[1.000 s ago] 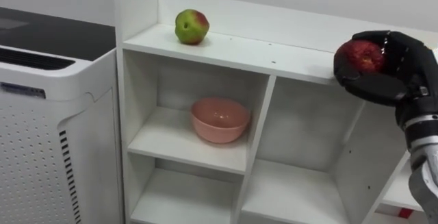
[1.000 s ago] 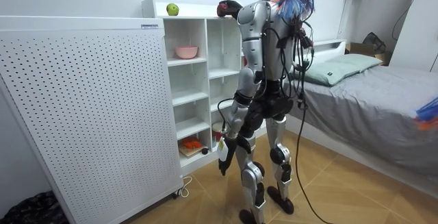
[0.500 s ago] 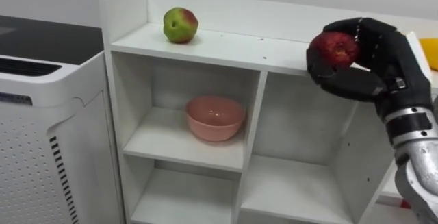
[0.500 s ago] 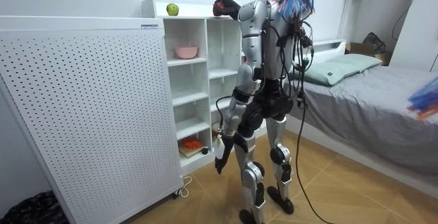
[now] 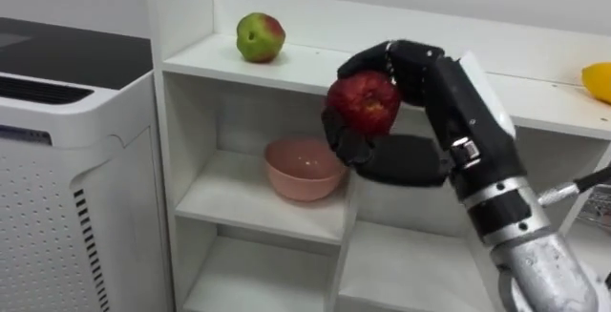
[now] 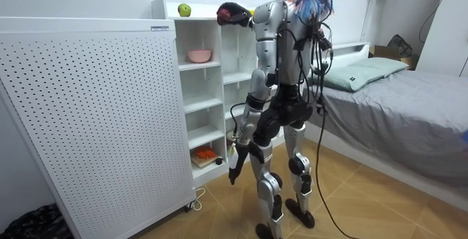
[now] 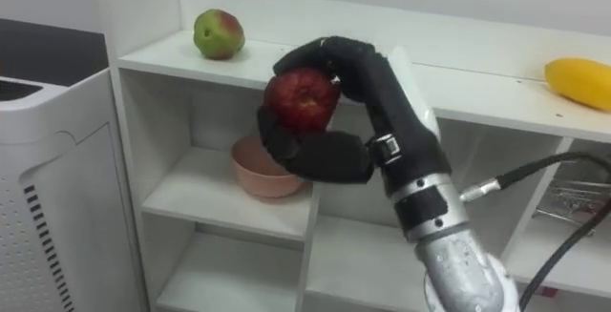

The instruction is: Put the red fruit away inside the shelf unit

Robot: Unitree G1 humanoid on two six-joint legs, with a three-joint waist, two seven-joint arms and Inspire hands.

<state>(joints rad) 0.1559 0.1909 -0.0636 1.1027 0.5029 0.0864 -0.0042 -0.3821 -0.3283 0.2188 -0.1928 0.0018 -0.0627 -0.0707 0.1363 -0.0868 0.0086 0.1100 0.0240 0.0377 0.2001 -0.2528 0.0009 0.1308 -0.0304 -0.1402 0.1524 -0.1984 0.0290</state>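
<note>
The right hand (image 5: 401,152) is curling its fingers and thumb round a red apple (image 5: 365,102), holding it in the air just in front of the closet (image 5: 160,159), level with the edge of the top shelf (image 5: 296,66). So this apple is not yet placed. A green apple (image 5: 260,37) is already sitting on that shelf, and a yellow fruit (image 5: 597,81) is lying well apart to the right. One compartment below, a pink bowl (image 5: 304,169) is seemingly holding nothing. The left hand (image 6: 233,170) is hanging at the robot's side.
</note>
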